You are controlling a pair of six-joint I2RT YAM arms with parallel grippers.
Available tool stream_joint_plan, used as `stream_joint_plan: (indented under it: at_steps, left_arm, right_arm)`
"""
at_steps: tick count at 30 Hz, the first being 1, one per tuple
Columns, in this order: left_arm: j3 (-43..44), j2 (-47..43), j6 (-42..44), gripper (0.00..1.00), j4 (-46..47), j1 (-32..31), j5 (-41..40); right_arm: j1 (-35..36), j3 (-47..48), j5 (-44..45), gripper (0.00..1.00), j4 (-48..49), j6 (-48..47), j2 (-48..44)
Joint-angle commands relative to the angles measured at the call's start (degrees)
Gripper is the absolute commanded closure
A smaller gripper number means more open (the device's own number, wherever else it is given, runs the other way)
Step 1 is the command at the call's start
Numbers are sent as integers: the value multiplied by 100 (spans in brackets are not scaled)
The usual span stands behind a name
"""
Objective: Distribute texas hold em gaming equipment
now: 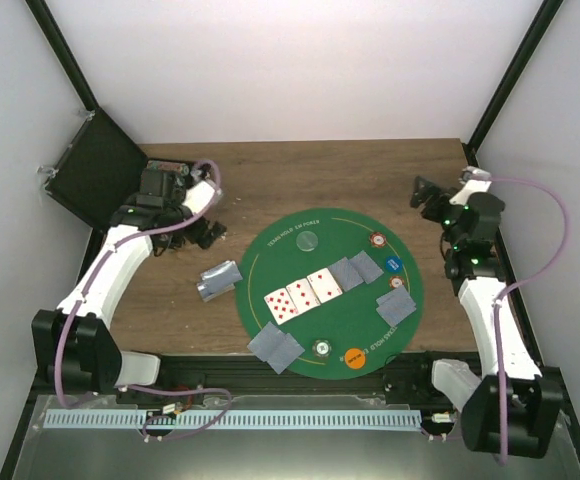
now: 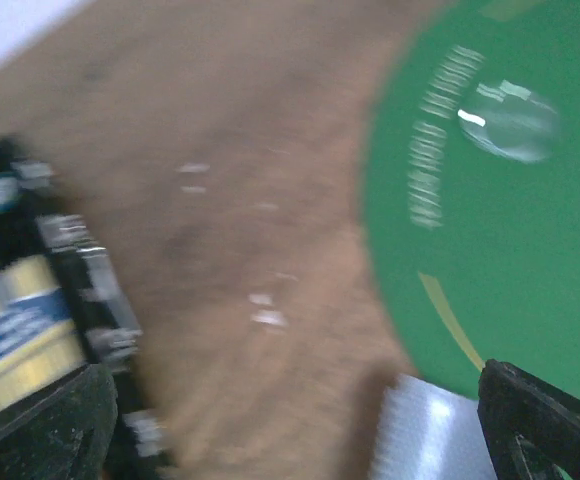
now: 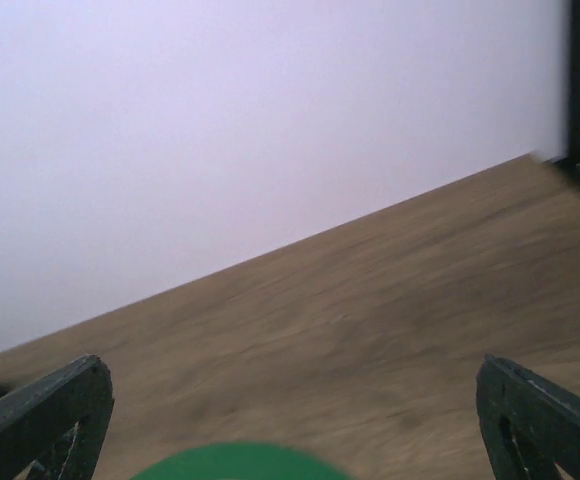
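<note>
Top external, largest first: wooden table [image 1: 300, 170] spanning the frame, with a round green mat [image 1: 280, 250] laid at its near middle. Open black case [image 1: 95, 165] tilted at the far left corner, well off the mat.

Left gripper [image 1: 208, 232] hanging over bare wood between case and mat. From the left wrist view, fingers [image 2: 40, 430] spread wide with nothing between them, over blurred wood and the mat's edge. Right gripper [image 1: 425, 195] raised over the table's far right, clear of the mat. From the right wrist view, fingers [image 3: 45, 410] likewise spread wide and empty.

Grey-backed stack of cards [image 1: 217, 279] lying on the wood just beside the mat's left edge. Across the mat's middle, a slanting row:
- three face-up cards [image 1: 303, 292] with red pips
- two face-down cards [image 1: 350, 271] at the row's right end

Face-down pair [image 1: 275, 346] at the mat's near left rim, overhanging it. Second face-down pair [image 1: 395, 307] near the right rim.

Smallest, all on the mat:
- pale clear token [image 1: 309, 240] beyond the row
- red-and-white token [image 1: 377, 240] and blue token [image 1: 392, 265] to the right
- orange token [image 1: 353, 355] at the near rim
- small token [image 1: 322, 347] just beside the orange one, colour too small to tell
</note>
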Motion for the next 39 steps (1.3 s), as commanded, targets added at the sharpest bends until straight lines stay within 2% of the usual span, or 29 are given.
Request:
stream_joint_plan:
  at_steps: [1, 3, 5, 8, 12, 14, 17, 19, 21, 25, 27, 29, 32, 35, 37, 39]
  left_arm:
    - [-369, -69, -1976, 1, 2583, 815, -1140]
    - [-811, -140, -2459, 0, 3560, 1133, -1413]
    - [-1616, -224, -2800, 1, 4747, 1180, -2099]
    - [-2647, -217, -2985, 0, 6567, 1189, -2495]
    - [-3501, 24, -3135, 0, 7653, 1196, -2306]
    - [-3560, 137, -3345, 1, 7514, 1206, -2122]
    - [-4220, 441, -3375, 1, 8995, 1206, -1984]
    - [-4249, 391, -3537, 0, 9027, 1209, -1939]
    - [-4396, 481, -3416, 1, 9402, 1189, -1638]
    - [-5029, 1284, -3290, 1, 11374, 1138, -1458]
    - [-5115, 1078, -3219, 0, 11224, 1124, -1367]
    - [-5155, 1275, -3276, 1, 11639, 1120, -1427]
    - [-4971, 1149, -3252, 1, 11045, 1121, -1425]
    - [-4860, 1163, -3290, 0, 10867, 1123, -1469]
    - [-4867, 1200, -3288, 0, 10984, 1121, -1471]
    - [-4877, 1172, -3275, 1, 10923, 1119, -1399]
  right_arm:
    - [-895, -390, -282, 0, 1334, -626, 204]
    - [-1022, -810, -220, 0, 1969, -932, 264]
    - [-1030, -1352, -224, 0, 2739, -1117, 370]
    - [-1031, -2180, -537, 0, 4019, -1253, 564]
    - [-1030, -3128, -632, 0, 5693, -1412, 888]
    - [-1030, -3264, -741, 0, 5895, -1544, 1093]
    - [-1025, -3412, -1023, 0, 6338, -1688, 1471]
    - [-1029, -3526, -1157, 0, 6828, -1728, 1773]
    - [-1026, -3430, -1336, 0, 6804, -1732, 1979]
    - [-1015, -3434, -2101, 0, 7724, -1860, 2682]
    - [-978, -3319, -2124, 0, 7366, -1925, 2620]
    - [-891, -3254, -2136, 0, 7332, -2039, 2672]
    - [-672, -3020, -2001, 0, 6846, -2281, 2688]
    - [-335, -2978, -1921, 0, 6793, -2731, 2858]
    - [-290, -3175, -1746, 0, 7544, -2674, 3109]
    - [-293, -3073, -1611, 0, 7144, -2639, 3014]
